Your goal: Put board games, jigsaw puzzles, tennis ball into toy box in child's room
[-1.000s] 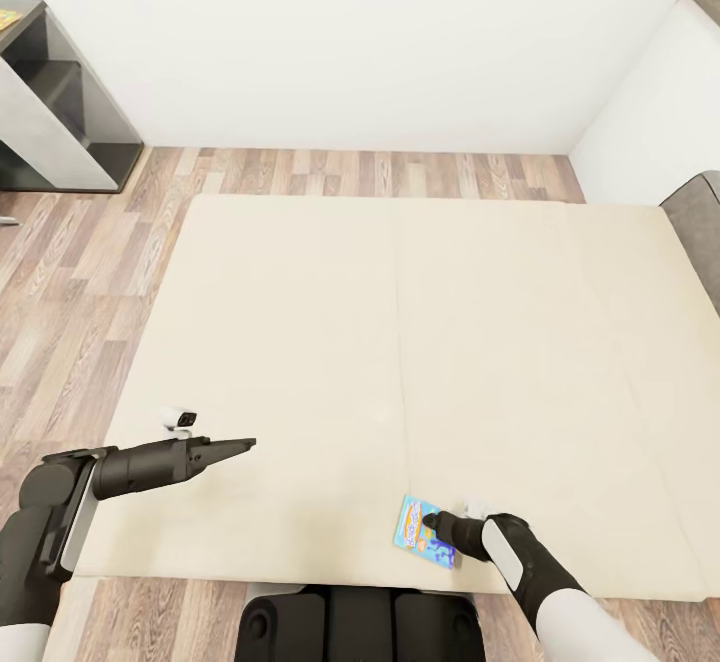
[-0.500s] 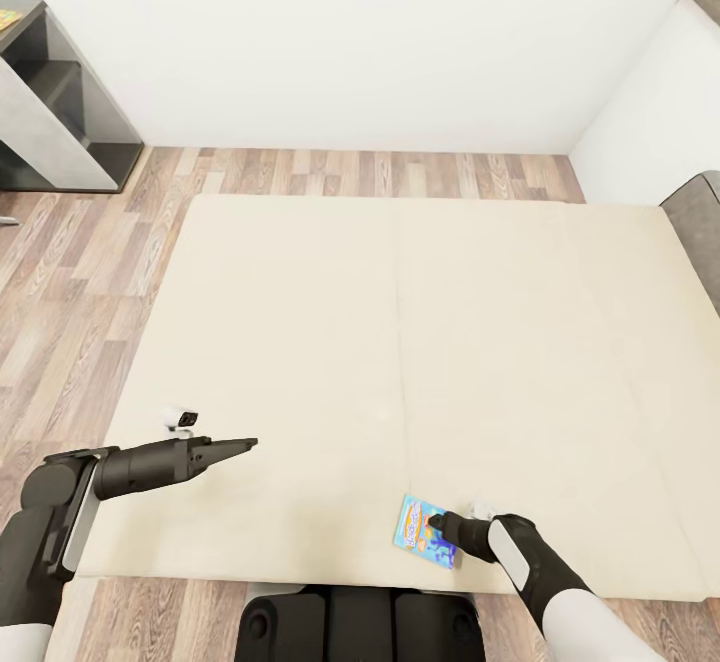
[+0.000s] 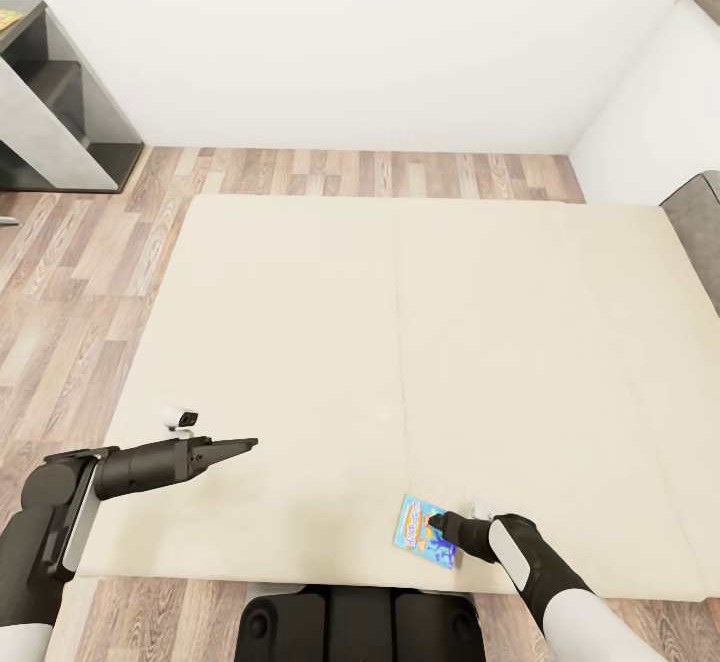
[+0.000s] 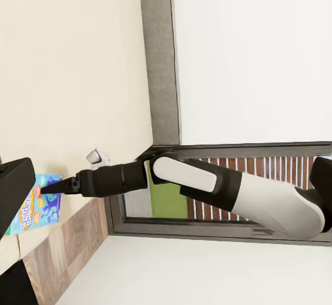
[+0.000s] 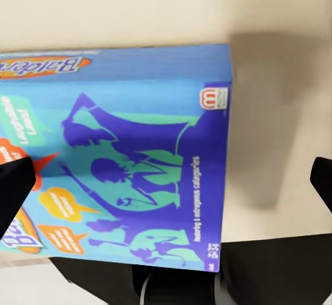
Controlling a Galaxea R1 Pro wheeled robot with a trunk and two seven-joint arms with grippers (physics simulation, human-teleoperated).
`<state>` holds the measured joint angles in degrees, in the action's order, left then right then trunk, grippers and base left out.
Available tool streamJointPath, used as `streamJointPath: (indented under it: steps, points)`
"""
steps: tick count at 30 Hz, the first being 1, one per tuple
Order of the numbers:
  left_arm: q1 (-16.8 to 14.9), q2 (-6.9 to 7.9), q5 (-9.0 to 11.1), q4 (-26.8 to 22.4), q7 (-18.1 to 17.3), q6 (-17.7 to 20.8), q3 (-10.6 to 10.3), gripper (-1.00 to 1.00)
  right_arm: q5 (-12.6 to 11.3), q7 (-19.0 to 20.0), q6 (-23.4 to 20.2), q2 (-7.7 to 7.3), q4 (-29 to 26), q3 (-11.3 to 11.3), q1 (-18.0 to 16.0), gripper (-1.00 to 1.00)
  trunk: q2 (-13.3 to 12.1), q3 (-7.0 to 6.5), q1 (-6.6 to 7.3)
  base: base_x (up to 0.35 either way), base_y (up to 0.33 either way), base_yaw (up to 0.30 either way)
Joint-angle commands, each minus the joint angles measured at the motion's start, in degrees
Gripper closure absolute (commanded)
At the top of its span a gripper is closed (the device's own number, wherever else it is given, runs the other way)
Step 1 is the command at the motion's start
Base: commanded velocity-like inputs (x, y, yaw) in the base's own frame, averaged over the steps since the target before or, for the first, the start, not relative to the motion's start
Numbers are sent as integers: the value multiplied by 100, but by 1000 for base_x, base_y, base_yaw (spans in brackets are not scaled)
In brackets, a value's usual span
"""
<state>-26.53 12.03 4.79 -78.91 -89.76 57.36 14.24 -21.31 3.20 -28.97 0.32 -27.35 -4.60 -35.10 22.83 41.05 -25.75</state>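
Observation:
One board game, a flat blue box with a cartoon cover, lies on the cream bed close to its near edge. My right gripper hovers open at the box's right end. In the right wrist view its fingers stand wide apart over the blue board game, not closed on it. My left gripper hangs open over the mattress to the left, holding nothing. From the left wrist view, the board game shows at the tip of the right gripper.
The dark grey open shelf unit stands against the wall at far left, with a colourful corner on top. Wood-plank floor lies left of the bed. Grey bed frame borders the right. My base is at the bed's near edge.
The right gripper has drawn back slightly to the right over the blue box. The box and the left arm have stayed put.

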Motion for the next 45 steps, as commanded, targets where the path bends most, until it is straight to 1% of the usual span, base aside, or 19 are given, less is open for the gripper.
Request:
streamJointPath:
  steps: [1, 8, 15, 22, 45]
  points:
    - [-2, 2, -5, -1, -24, 60, 0, -100, -5, 17, -35, 3, -7, -33, 0, -100, 9, 6, -3, 0, 0, 0]
    - [-2, 2, -5, -1, -24, 58, -1, -100, -20, 47, -41, -3, -7, -33, 0, -100, 9, 6, -3, 0, 0, 0]
    - [-2, 0, -5, -1, -24, 56, -1, -100, -32, 73, -40, -60, -7, -33, 1, -100, 9, 6, -3, 0, 0, 0]
    - [-2, -6, -5, -1, -24, 56, -1, -100, -32, 82, -31, -78, -7, -33, 0, -100, 9, 6, -3, 0, 0, 0]
    - [-2, -7, -5, -1, -24, 50, -8, -100, 24, 114, -30, -45, -7, 28, 0, -100, 9, 6, -3, 0, 0, 0]
